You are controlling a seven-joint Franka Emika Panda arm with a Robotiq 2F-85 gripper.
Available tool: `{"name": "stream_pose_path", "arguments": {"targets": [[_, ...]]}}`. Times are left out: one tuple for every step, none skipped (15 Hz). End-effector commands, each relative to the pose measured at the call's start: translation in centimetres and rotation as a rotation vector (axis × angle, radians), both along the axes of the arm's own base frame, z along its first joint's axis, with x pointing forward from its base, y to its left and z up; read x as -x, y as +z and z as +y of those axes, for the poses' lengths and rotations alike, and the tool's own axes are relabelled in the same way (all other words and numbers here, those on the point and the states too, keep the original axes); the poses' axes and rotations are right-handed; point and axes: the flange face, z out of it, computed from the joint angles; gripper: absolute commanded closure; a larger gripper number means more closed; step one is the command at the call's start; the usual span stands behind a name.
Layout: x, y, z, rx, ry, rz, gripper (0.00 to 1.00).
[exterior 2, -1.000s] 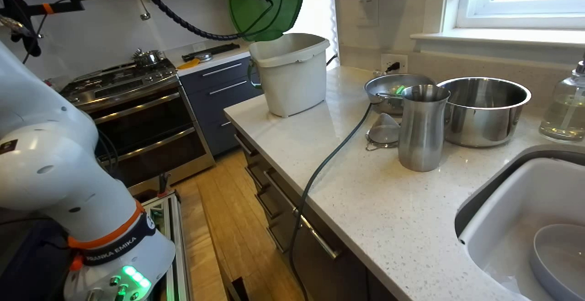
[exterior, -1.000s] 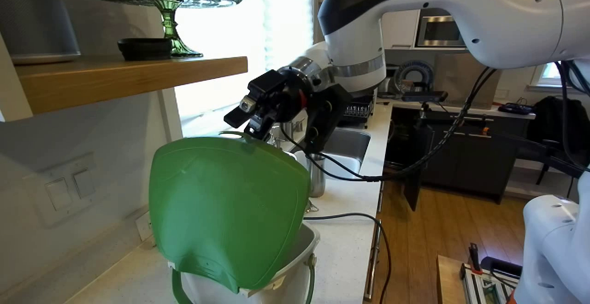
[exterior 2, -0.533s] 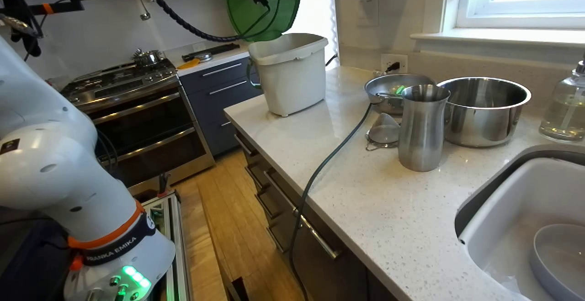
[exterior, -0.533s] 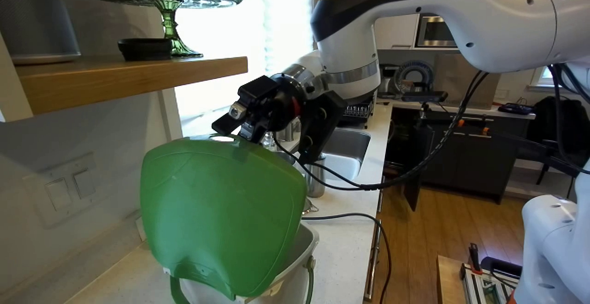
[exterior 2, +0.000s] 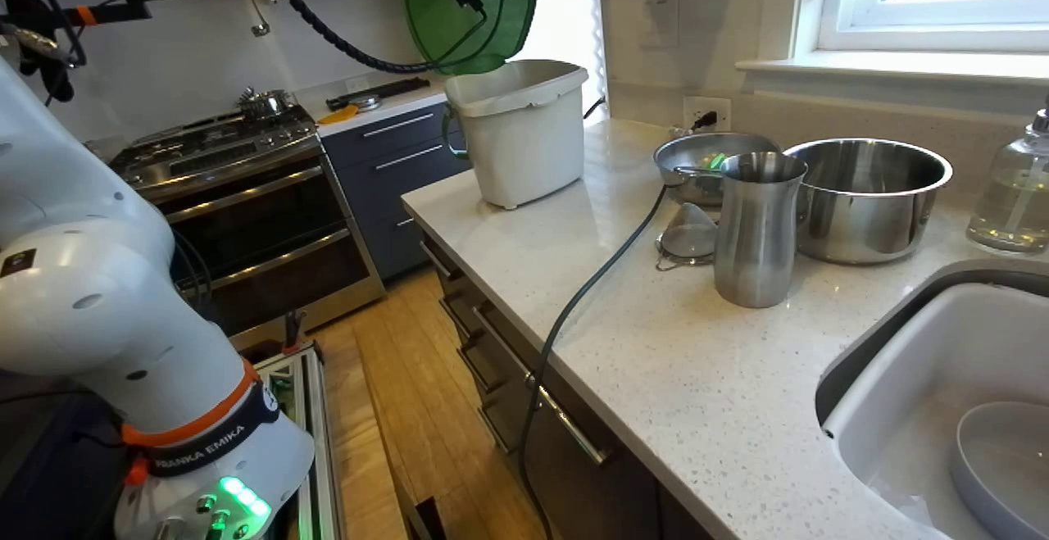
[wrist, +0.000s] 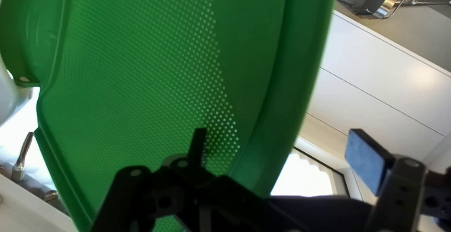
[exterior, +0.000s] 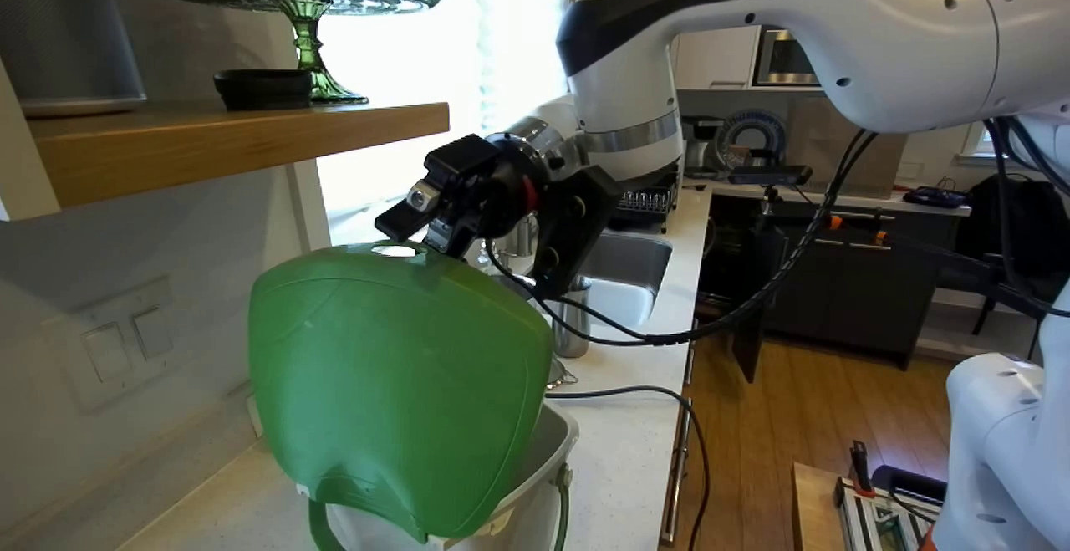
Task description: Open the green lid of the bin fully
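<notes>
Lid (exterior: 401,392) is standing steeply up from the bin (exterior 2: 529,142) — the last of the opening is probably in hand. The gripper (wrist: 282,151) is straddling the lid's rim, jaws wide apart, one near the inner face, contact unclear. The next move is likely calling for an outward push until the hinge is stopping it, then withdrawal. The bin's contents are not showing; a metal bowl (exterior 2: 697,192) is holding something green (exterior 2: 718,161), and a pale basin (exterior 2: 910,392) is cradling a grey bowl (exterior 2: 1001,458).
</notes>
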Motion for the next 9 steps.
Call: {"name": "stream_pose_path", "arguments": {"targets": [[0.2,1.3,0.2,-0.029,0.026,-0.048,0.00],[0.4,1.6,0.6,-0.030,0.041,-0.061,0.00],[0.6,1.9,0.9,-0.030,0.053,-0.071,0.00],[0.6,2.0,1.1,-0.029,0.062,-0.077,0.00],[0.6,2.0,1.2,-0.021,0.067,-0.080,0.00],[0.6,1.8,1.0,-0.002,0.057,-0.078,0.00],[0.6,1.7,0.8,0.013,0.045,-0.075,0.00],[0.6,1.7,0.3,0.023,0.034,-0.064,0.00],[0.7,1.7,-0.1,0.036,0.021,-0.061,0.00]]}}
